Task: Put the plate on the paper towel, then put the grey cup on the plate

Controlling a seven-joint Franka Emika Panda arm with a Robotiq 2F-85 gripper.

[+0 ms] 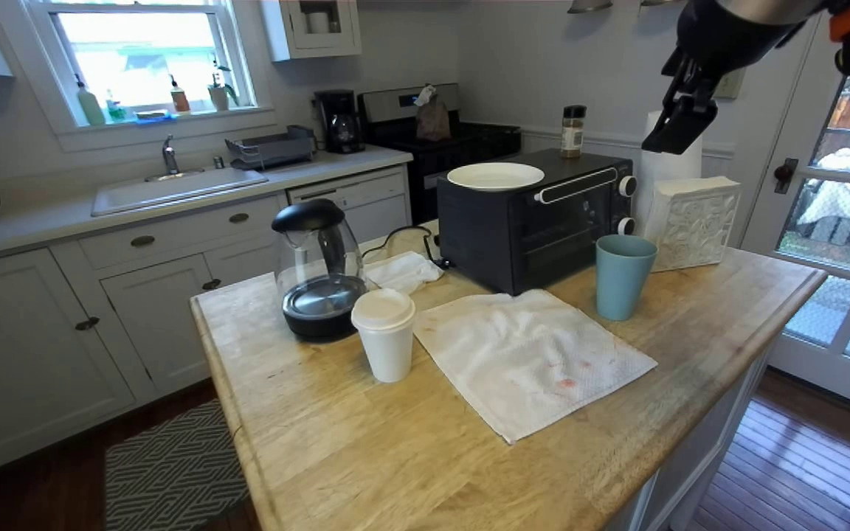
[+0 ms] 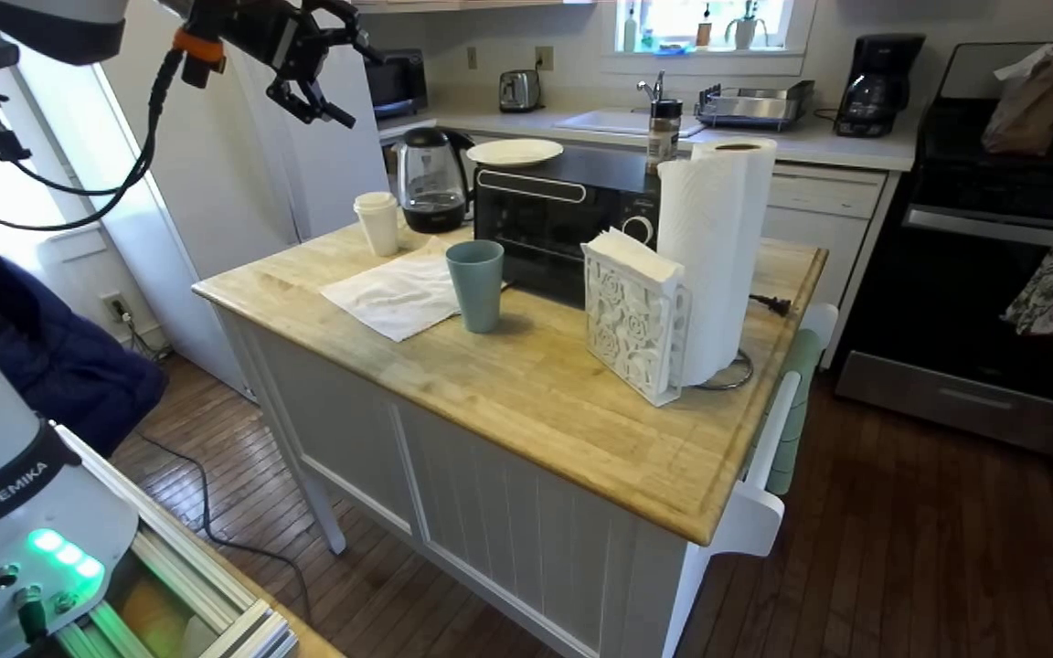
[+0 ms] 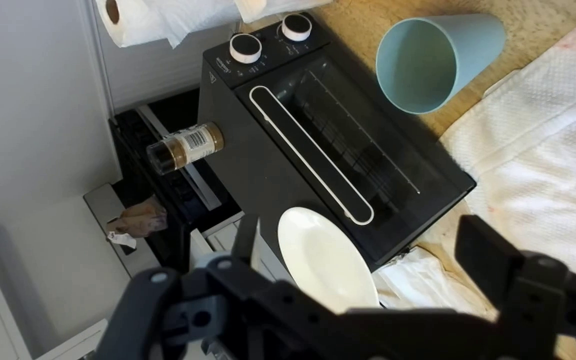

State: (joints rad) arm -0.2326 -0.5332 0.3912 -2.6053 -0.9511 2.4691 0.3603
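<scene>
The white plate (image 1: 495, 177) lies on top of the black toaster oven, near its end by the kettle; it also shows in an exterior view (image 2: 515, 153) and the wrist view (image 3: 325, 255). The white paper towel (image 1: 528, 361), with small red stains, lies spread on the wooden table before the oven. The blue-grey cup (image 1: 623, 280) stands upright beside the towel and in front of the oven; the wrist view shows its open mouth (image 3: 418, 65). My gripper (image 2: 357, 84) is open and empty, high in the air. In the wrist view its fingers (image 3: 360, 240) stand wide apart.
The toaster oven (image 1: 543, 228) bears a spice jar (image 1: 572, 133). A glass kettle (image 1: 319, 287), a white lidded cup (image 1: 386, 339) and a crumpled towel (image 1: 406, 273) stand or lie at one end. A napkin holder (image 2: 633, 320) and paper roll (image 2: 714, 256) stand at the other.
</scene>
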